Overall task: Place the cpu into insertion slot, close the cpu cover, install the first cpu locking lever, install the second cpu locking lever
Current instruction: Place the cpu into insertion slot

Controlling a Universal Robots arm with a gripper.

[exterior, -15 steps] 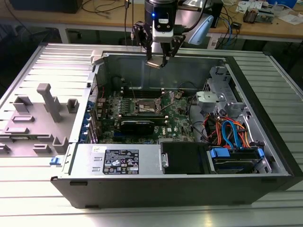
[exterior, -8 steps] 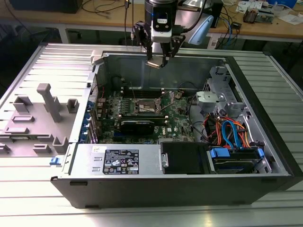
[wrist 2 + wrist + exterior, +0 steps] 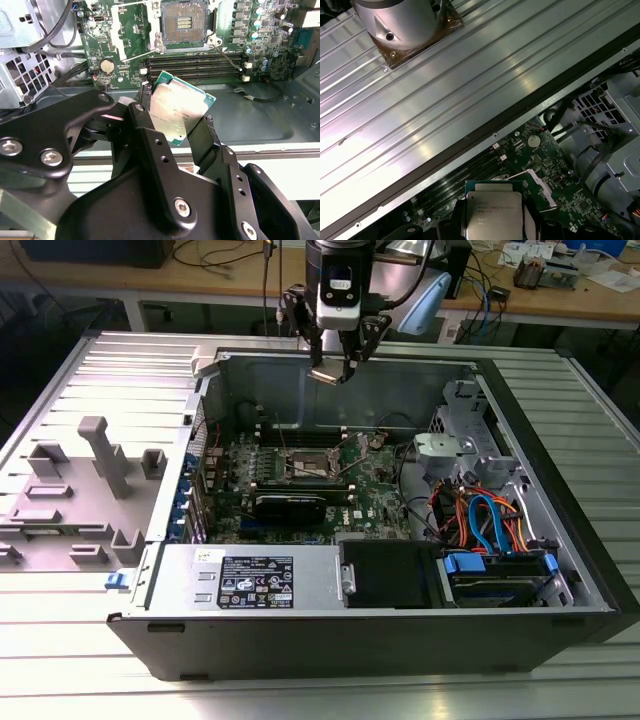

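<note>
My gripper [image 3: 335, 368] hangs above the far wall of the open computer case, shut on the cpu [image 3: 328, 373]. In both wrist views the black fingers clamp two opposite edges of the cpu [image 3: 177, 110] [image 3: 492, 210], a square chip with a dull silver top and a green rim. The insertion slot [image 3: 184, 24] lies bare on the green board beyond the chip, its dark centre uncovered; it sits mid-board in the exterior view [image 3: 312, 462]. The cpu cover [image 3: 129, 31] stands swung open beside the slot. A thin wire locking lever [image 3: 231, 61] sticks out loose over the memory slots.
Long black memory slots [image 3: 195, 65] run between the chip and the socket. A black card [image 3: 290, 505] lies near the socket. A power supply [image 3: 250, 580] and a drive bay with orange and blue cables [image 3: 490, 530] fill the case's near side. A grey fixture plate with upright holders lies at the exterior view's left.
</note>
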